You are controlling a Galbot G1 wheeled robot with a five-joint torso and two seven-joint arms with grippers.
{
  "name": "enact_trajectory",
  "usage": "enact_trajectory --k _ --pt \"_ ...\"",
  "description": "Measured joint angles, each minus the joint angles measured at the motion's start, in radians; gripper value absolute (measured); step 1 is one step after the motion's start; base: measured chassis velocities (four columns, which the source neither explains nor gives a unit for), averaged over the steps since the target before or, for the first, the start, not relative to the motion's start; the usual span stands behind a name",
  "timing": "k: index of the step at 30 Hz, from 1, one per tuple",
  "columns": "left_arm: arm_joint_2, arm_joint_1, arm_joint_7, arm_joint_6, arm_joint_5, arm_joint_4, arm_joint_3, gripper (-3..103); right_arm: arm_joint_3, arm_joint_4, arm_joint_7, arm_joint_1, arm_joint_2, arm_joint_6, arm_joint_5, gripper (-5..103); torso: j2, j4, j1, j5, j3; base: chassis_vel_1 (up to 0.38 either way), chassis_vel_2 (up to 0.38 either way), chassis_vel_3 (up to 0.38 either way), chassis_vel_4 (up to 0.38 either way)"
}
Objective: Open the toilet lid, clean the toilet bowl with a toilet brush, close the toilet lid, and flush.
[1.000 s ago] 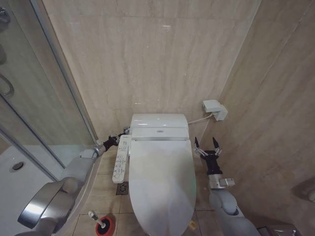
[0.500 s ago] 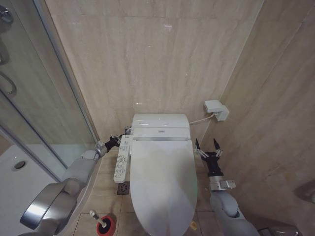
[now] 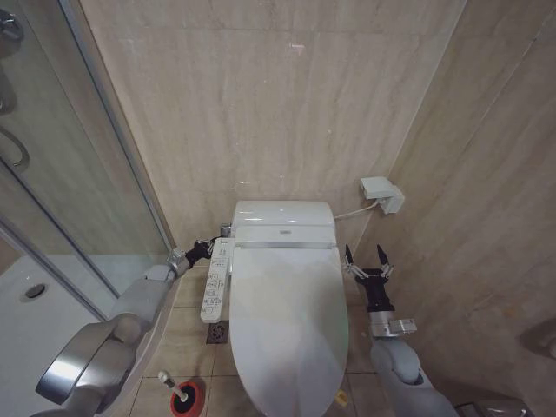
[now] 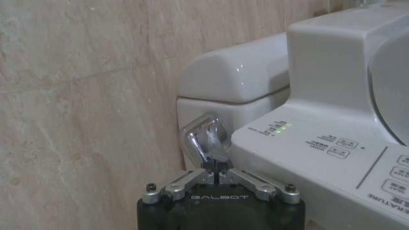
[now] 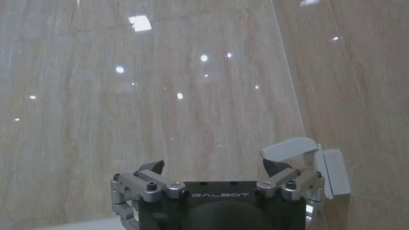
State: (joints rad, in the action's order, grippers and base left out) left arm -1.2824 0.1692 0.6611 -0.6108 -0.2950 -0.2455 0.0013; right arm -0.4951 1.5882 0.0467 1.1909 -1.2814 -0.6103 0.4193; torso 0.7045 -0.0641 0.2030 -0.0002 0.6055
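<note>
With the toilet lid (image 3: 287, 321) already lying shut over the bowl, the chrome flush lever (image 4: 206, 140) at the tank's far left is being pressed by the clenched left pincer (image 4: 216, 165), while the released right pincer (image 3: 366, 261) is being held idle right of the seat.

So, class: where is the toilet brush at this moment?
In the head view the toilet brush stands in its red holder on the floor, on the robot's left, beside the closed toilet lid.

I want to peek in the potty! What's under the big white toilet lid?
Can't see. The toilet lid is shut flat, covering the bowl and seat completely. Only its glossy top shows.
</note>
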Motion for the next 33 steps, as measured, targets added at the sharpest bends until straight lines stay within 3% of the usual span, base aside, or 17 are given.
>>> enact_trajectory --k 33 --pt "-0.007 -0.02 0.001 0.004 0.0 0.026 0.003 0 -0.012 0.003 -0.001 -0.001 0.019 0.002 0.011 100 0.0 0.0001 0.0 0.0003 0.0 0.0 0.0 0.0 0.0"
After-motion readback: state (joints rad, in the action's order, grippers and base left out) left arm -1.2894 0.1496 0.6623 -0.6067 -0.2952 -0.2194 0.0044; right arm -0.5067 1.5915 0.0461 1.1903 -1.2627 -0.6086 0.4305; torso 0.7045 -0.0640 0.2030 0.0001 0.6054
